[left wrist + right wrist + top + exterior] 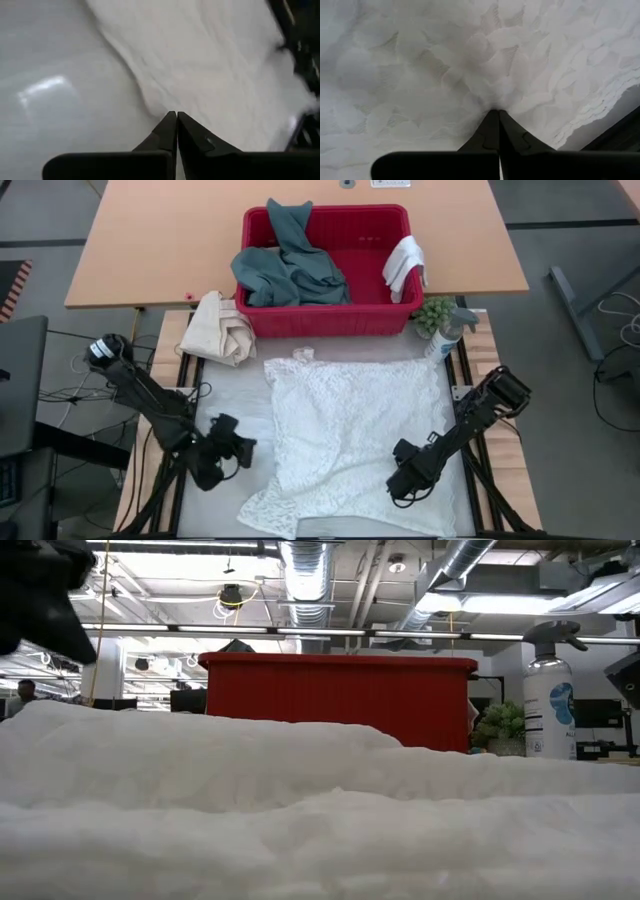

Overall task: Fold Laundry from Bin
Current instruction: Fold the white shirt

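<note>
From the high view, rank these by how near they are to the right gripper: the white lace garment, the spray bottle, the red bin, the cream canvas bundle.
1. White lace garment: the shut right gripper sits on its right part.
2. Spray bottle: at the table's right edge, beside the bin.
3. Red bin: at the table's far side.
4. Cream canvas bundle: far left, beside the bin.

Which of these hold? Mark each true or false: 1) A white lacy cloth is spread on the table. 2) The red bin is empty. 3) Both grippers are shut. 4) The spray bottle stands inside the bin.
1) True: the white lacy cloth lies spread between the arms.
2) False: the red bin holds a teal-green garment and a small white cloth.
3) True: the left gripper and right gripper are both shut.
4) False: the spray bottle stands on the table beside the bin.
</note>
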